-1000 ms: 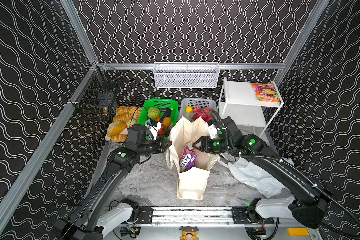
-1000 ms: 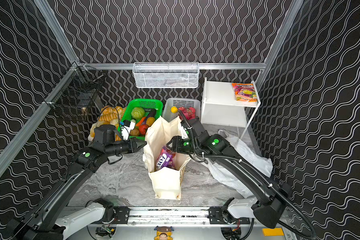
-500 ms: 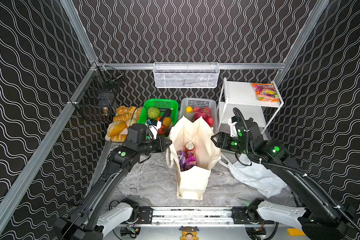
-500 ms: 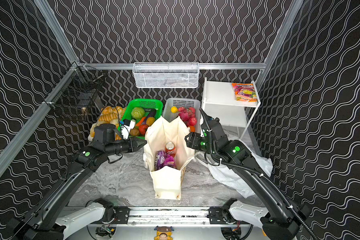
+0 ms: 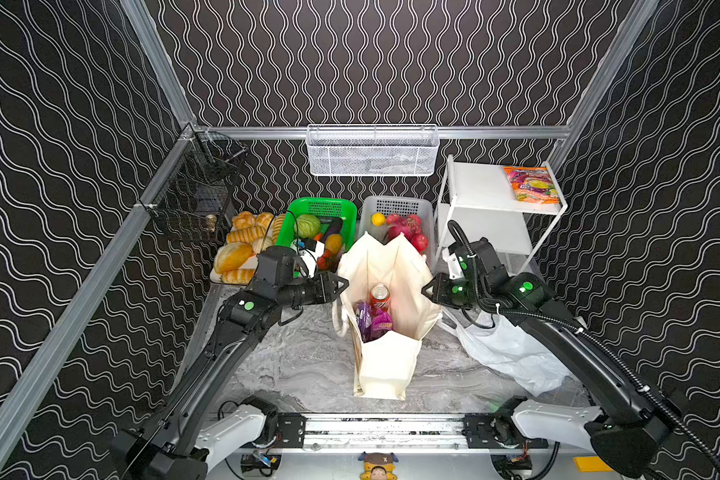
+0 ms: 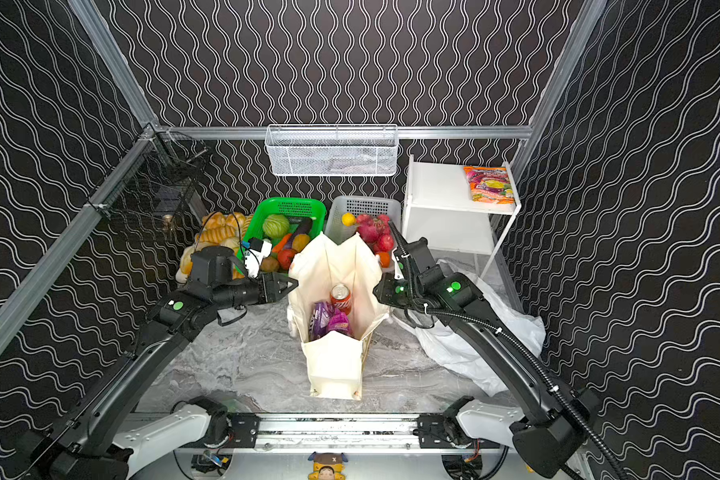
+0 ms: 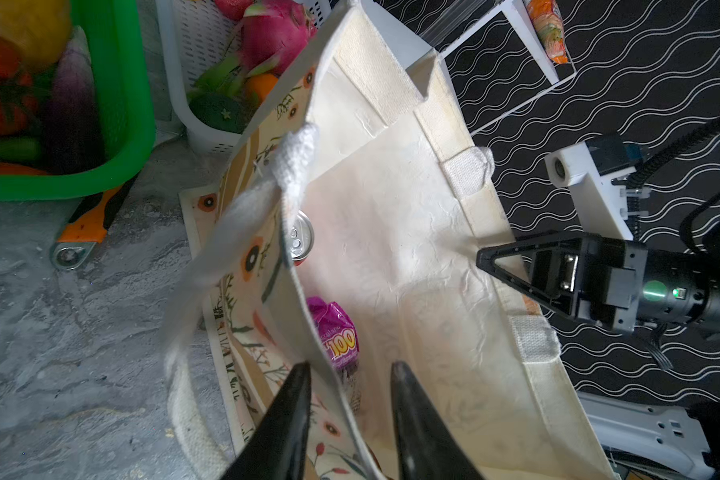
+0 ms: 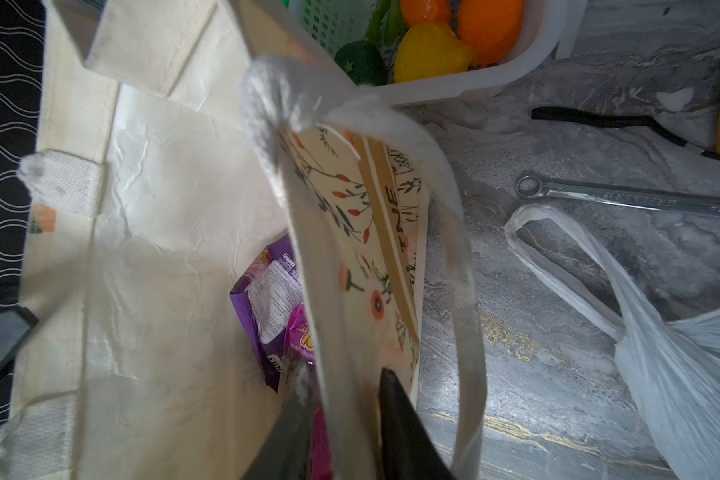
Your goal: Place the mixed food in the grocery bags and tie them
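1. The canvas tote (image 5: 385,361) stands upright in the middle of the table (image 5: 300,357) with its mouth open. Inside it we see the red soda can (image 5: 379,296) and the purple snack packets (image 5: 373,322), so this part is done.
2. The toy vegetables, for example the cabbage (image 5: 307,225), lie in the green basket (image 5: 346,205) behind the tote and are not yet packed.
3. The white plastic bag (image 5: 512,353) lies collapsed on the table beside the tote. Its handles are loose and we see nothing in it.
4. The left hand (image 5: 341,286) is at one rim of the tote. Its fingers are parted, with the wall loose between them.
5. The right hand (image 5: 427,289) is at the opposite rim, with its fingers close on both sides of the wall. We cannot tell whether they press it.
6. We judge that most of the work remains: the vegetables, the plastic bag and both knots.
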